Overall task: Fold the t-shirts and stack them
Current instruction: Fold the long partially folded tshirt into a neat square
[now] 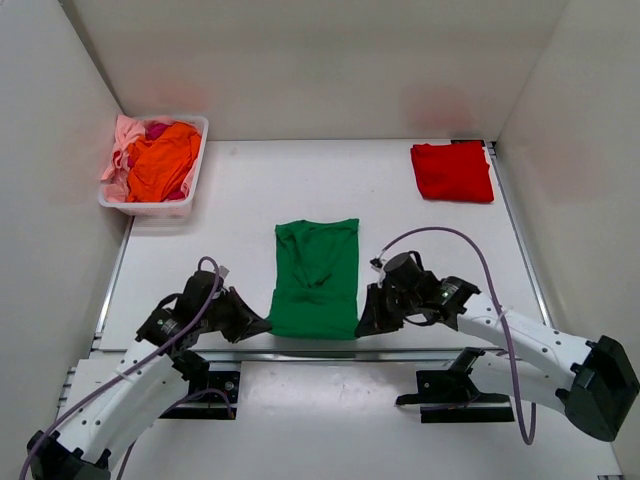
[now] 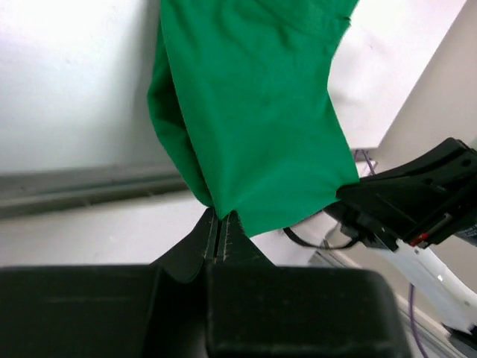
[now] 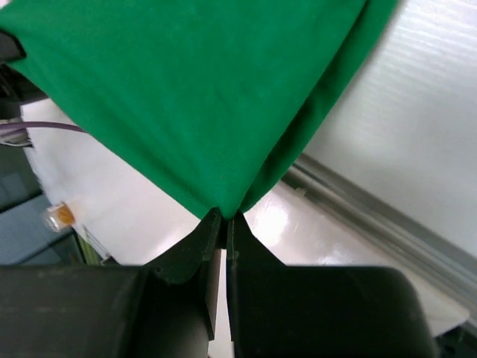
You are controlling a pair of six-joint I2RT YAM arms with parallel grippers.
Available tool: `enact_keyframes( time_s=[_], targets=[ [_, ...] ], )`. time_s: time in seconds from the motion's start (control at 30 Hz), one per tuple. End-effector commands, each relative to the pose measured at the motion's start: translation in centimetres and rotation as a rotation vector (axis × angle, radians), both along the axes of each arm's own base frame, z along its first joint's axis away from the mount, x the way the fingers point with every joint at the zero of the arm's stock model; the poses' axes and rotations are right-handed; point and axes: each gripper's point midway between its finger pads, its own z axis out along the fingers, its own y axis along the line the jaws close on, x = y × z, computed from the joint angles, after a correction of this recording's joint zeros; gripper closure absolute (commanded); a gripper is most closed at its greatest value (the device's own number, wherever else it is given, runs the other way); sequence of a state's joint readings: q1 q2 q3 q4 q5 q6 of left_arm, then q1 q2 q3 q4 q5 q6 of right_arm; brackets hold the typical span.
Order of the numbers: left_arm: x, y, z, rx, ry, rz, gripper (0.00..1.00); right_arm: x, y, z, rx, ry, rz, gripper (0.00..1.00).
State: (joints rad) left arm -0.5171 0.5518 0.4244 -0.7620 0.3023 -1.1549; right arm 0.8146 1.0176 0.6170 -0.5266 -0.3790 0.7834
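Note:
The dark green t-shirt (image 1: pixel 316 277) lies lengthwise in the middle of the table, partly folded. My left gripper (image 1: pixel 262 325) is shut on its near left corner, seen in the left wrist view (image 2: pixel 221 216) with the green cloth (image 2: pixel 253 119) pinched at the fingertips. My right gripper (image 1: pixel 362 324) is shut on the near right corner, seen in the right wrist view (image 3: pixel 225 216) under the green cloth (image 3: pixel 194 97). A folded red t-shirt (image 1: pixel 452 171) lies at the far right. Orange (image 1: pixel 163 160), pink (image 1: pixel 124 140) and magenta shirts are heaped in the basket.
The white plastic basket (image 1: pixel 190 200) stands at the far left corner. White walls enclose the table on three sides. A metal rail runs along the table's near edge (image 1: pixel 300 352). A purple cable (image 1: pixel 470 250) loops over the right arm.

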Motion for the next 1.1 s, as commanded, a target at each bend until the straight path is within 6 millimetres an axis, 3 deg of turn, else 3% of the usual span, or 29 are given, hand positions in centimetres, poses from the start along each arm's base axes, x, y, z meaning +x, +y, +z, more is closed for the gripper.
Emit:
enact_keyframes(
  time_s=[0.0, 0.1, 0.2, 0.27, 0.3, 0.5, 0.63, 0.8, 0.83, 1.03, 1.07],
  targets=[
    [-0.6, 0.5, 2.5, 0.000, 0.032, 0.008, 1.00, -0.8, -1.4, 1.6, -0.028, 0.040, -0.031, 0.99],
    [0.5, -0.1, 4.0, -0.011, 0.017, -0.006, 1.00, 0.5, -1.8, 3.8, -0.002, 0.023, -0.035, 1.00],
    [2.3, -1.0, 5.2, -0.023, -0.018, -0.007, 1.00, 3.0, -1.9, 5.9, 0.022, -0.025, -0.029, 1.00],
    [3.5, -1.3, 5.9, -0.039, -0.033, -0.005, 1.00, 4.7, -2.0, 6.0, -0.002, -0.020, -0.046, 1.00],
    [4.1, -1.4, 5.6, -0.034, -0.025, 0.003, 1.00, 5.5, -1.6, 7.3, 0.014, -0.053, -0.039, 1.00],
    [8.2, -1.3, 6.7, -0.031, -0.057, 0.027, 0.96, 11.5, -1.9, 8.5, 0.029, -0.093, -0.090, 1.00],
    [12.3, -0.7, 6.5, -0.052, -0.080, 0.086, 0.97, 15.3, -1.5, 8.6, 0.021, -0.100, -0.088, 1.00],
    [17.1, -1.3, 6.4, -0.046, -0.094, 0.081, 0.97, 20.1, -0.9, 8.6, 0.021, -0.119, -0.125, 1.00],
    [18.0, -1.5, 6.5, -0.042, -0.112, 0.081, 0.97, 21.2, -0.7, 9.3, 0.032, -0.147, -0.128, 1.00],
    [23.5, -1.8, 4.7, -0.038, -0.127, 0.159, 0.94, 26.7, -0.9, 6.7, 0.017, -0.167, -0.198, 1.00],
    [24.7, -1.6, 4.7, -0.038, -0.135, 0.178, 0.93, 27.6, -0.9, 5.6, 0.002, -0.159, -0.203, 1.00]
  ],
)
